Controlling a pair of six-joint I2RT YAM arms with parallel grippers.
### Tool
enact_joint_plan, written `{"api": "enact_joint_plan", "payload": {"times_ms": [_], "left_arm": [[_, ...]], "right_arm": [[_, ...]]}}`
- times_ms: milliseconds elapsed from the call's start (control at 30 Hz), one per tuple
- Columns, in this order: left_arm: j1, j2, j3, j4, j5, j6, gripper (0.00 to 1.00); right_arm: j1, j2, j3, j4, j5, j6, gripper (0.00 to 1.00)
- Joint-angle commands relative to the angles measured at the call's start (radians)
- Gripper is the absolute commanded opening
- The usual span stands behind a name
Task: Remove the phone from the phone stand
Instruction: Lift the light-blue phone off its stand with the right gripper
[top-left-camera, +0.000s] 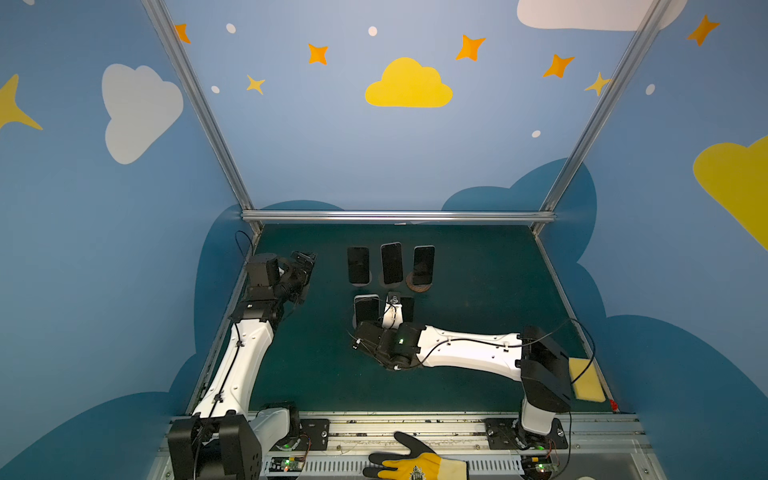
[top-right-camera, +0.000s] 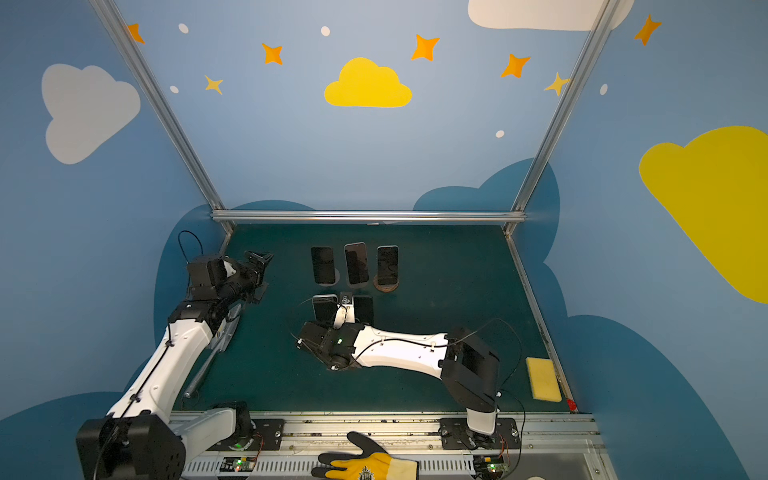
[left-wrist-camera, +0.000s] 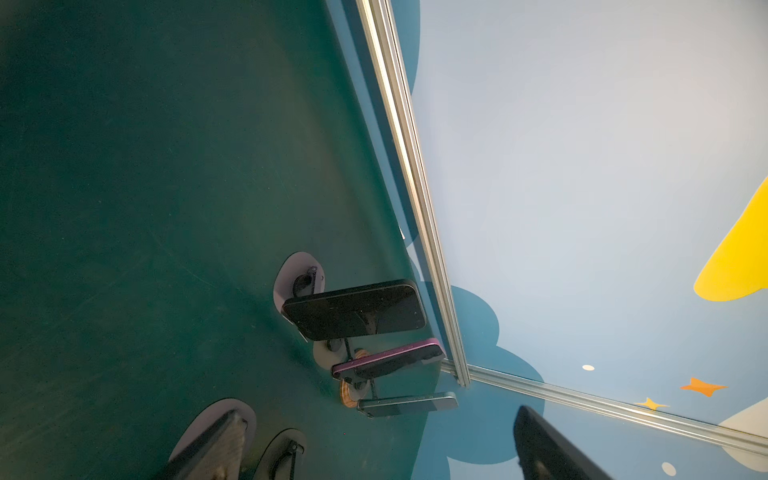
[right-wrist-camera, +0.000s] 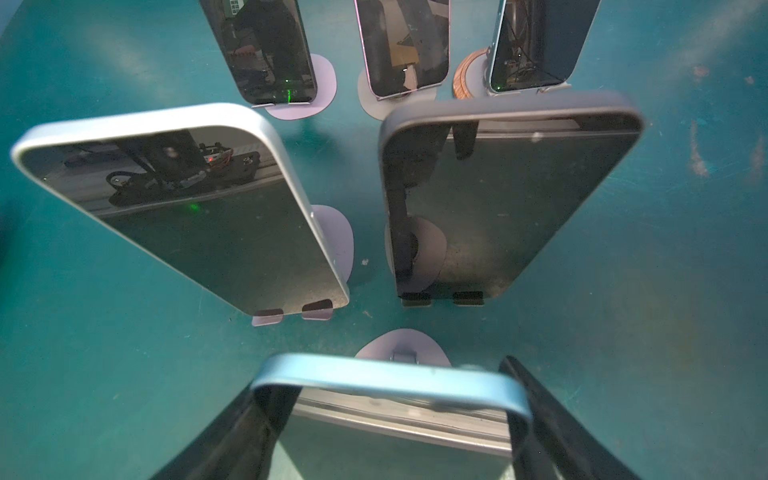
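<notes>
The phone (right-wrist-camera: 386, 376), with a light blue rim and a dark screen, stands nearest the camera in the right wrist view. My right gripper (right-wrist-camera: 382, 376) is shut on it, its black fingers (right-wrist-camera: 249, 424) pressed against both side edges. The lilac base of its phone stand (right-wrist-camera: 401, 343) shows just behind its top edge. In both top views the right gripper (top-left-camera: 391, 316) (top-right-camera: 344, 316) reaches into the front row of phones, and the wrist hides the held phone. My left gripper (top-left-camera: 301, 266) (left-wrist-camera: 374, 453) hangs open and empty at the far left.
Two more phones (right-wrist-camera: 199, 208) (right-wrist-camera: 498, 199) lean on stands right behind the held one. Three others (top-left-camera: 390, 264) stand in the back row. A yellow sponge (top-left-camera: 586, 380) lies at the right edge. A glove rests on the front rail.
</notes>
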Motion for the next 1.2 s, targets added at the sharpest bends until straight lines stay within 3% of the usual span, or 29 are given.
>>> {"api": "enact_joint_plan", "payload": {"times_ms": [0, 667, 900, 1167], "left_arm": [[0.006, -0.009, -0.005, 0.005, -0.01, 0.012, 1.0], [0.004, -0.008, -0.01, 0.061, 0.037, 0.014, 1.0], [-0.003, -0.003, -0.016, 0.086, 0.051, 0.014, 1.0], [-0.018, 0.008, -0.014, 0.103, 0.059, 0.03, 1.0]], "right_arm": [[-0.002, 0.02, -0.006, -0.017, 0.012, 0.01, 0.79], [0.051, -0.05, -0.053, 0.035, 0.113, -0.08, 0.7], [0.062, -0.137, -0.153, 0.19, 0.106, -0.167, 0.65], [0.071, -0.206, -0.197, 0.212, 0.12, -0.206, 0.62]]}}
